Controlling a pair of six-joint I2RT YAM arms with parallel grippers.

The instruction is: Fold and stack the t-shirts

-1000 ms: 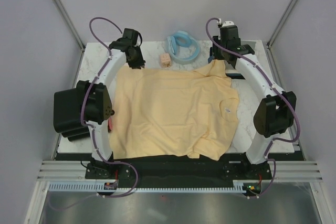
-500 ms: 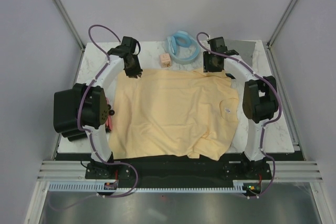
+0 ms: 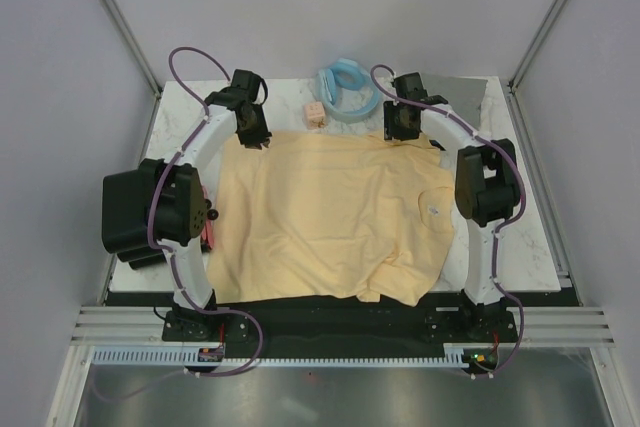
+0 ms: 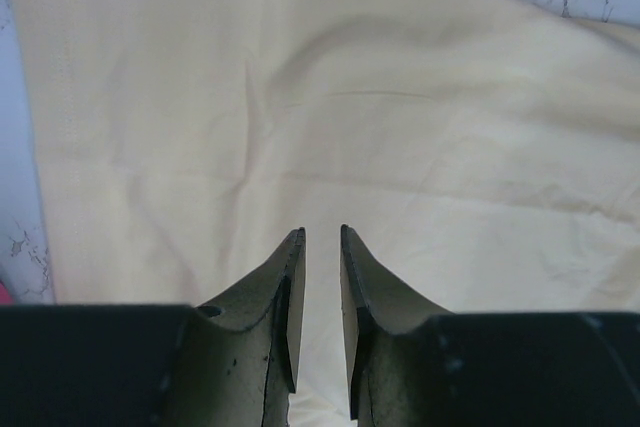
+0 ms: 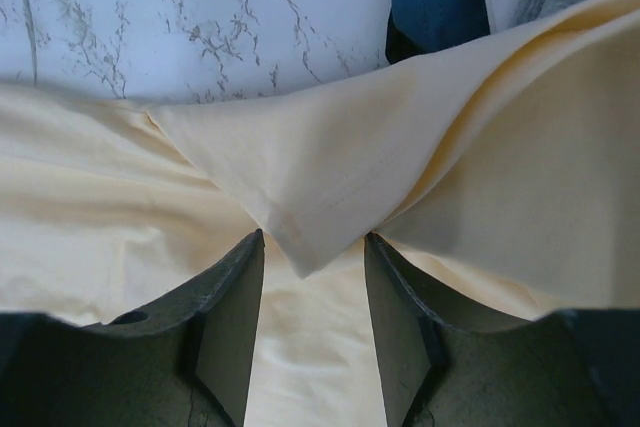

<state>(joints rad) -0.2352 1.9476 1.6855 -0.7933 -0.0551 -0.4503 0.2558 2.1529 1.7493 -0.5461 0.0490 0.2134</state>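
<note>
Cream t-shirt (image 5: 300, 157): its sleeve corner is shown between the parted jaws of the right gripper (image 5: 312, 238), lower centre; left gripper (image 4: 322, 231) narrowly parted.

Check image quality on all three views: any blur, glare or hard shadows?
Top external: even, diffuse light, sharp throughout, no glare on the marble table, only soft shadows by the arms. Left wrist: the yellow t-shirt fills the frame, pale and slightly soft; the left gripper is dark, with little detail. Right wrist: marble veins and cloth stitching are crisp; the right gripper is in shade.
</note>
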